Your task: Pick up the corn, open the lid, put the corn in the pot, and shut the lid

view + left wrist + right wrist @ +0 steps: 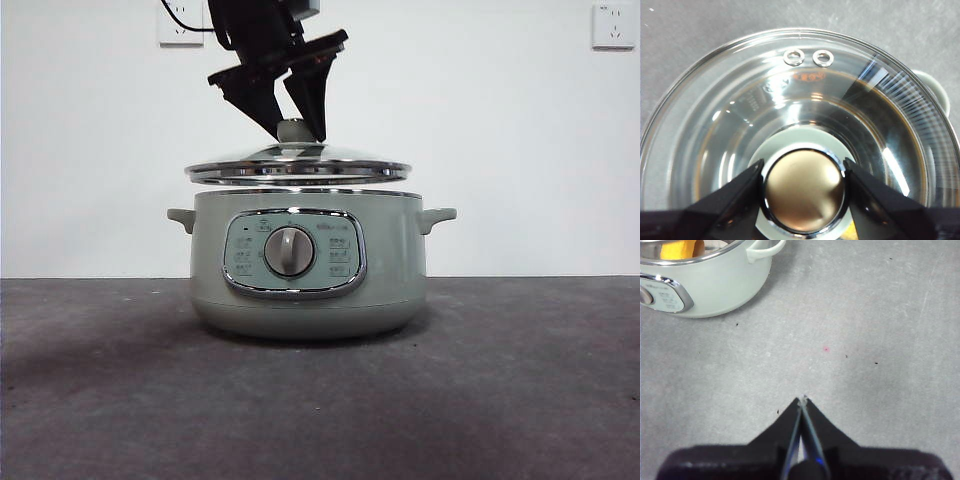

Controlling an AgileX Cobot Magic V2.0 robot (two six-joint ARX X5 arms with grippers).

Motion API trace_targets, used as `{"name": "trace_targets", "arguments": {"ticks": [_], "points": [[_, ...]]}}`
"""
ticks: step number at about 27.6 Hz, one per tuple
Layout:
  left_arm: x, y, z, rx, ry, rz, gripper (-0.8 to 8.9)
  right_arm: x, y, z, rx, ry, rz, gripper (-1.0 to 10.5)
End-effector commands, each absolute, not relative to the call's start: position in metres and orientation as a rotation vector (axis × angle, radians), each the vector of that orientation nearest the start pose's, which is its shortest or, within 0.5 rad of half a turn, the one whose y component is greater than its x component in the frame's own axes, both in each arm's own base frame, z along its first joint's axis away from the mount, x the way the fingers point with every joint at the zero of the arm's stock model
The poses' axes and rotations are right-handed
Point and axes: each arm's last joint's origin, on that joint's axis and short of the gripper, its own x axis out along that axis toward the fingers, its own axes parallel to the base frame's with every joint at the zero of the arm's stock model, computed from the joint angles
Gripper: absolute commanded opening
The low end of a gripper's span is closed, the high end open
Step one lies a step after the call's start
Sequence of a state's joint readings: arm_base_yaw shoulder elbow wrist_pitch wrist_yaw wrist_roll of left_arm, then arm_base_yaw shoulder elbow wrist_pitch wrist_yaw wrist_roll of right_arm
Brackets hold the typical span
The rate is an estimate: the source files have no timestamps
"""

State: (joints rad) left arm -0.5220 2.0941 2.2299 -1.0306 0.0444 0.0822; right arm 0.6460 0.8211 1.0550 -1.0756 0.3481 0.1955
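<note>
One tool (pixel 300 128) on lid (pixel 297 167) knob, lid just above pot (pixel 307 265).

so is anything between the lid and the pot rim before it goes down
Nothing visible. The left gripper holds the lid by its knob, just above the pot, with a thin open gap all round. The corn lies inside, below the rim.

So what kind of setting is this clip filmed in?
Probably a lab-style test bench, not a kitchen: a bare grey table, a plain white wall with sockets, and only the pot, its lid held by the left gripper.
</note>
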Motion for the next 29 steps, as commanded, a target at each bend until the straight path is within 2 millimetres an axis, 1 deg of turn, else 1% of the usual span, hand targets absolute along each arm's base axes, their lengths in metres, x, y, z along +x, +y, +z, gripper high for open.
{"name": "trace_targets", "arguments": {"ticks": [1,4,15,17,22,24,27,29], "points": [[0.389,-0.231,0.349,0.275,0.837,-0.578,-0.09,0.108,0.070,0.338,-0.207,0.766,0.199,-0.1],[0.390,-0.235,0.342,0.280,0.849,-0.581,-0.09,0.108,0.069,0.338,-0.208,0.767,0.199,-0.1],[0.393,-0.237,0.336,0.279,0.866,-0.589,-0.09,0.108,0.069,0.338,-0.209,0.770,0.199,-0.1],[0.394,-0.239,0.331,0.284,0.882,-0.591,-0.09,0.108,0.069,0.338,-0.210,0.771,0.199,-0.1],[0.402,-0.243,0.310,0.297,0.935,-0.585,-0.09,0.108,0.069,0.338,-0.212,0.775,0.198,-0.1],[0.403,-0.244,0.307,0.299,0.945,-0.585,-0.09,0.108,0.069,0.337,-0.213,0.777,0.198,-0.1],[0.403,-0.244,0.306,0.300,0.947,-0.585,-0.09,0.108,0.069,0.337,-0.214,0.777,0.198,-0.1],[0.403,-0.244,0.306,0.294,0.954,-0.580,0.11,0.108,0.069,0.337,-0.213,0.776,0.198,-0.1]]}}
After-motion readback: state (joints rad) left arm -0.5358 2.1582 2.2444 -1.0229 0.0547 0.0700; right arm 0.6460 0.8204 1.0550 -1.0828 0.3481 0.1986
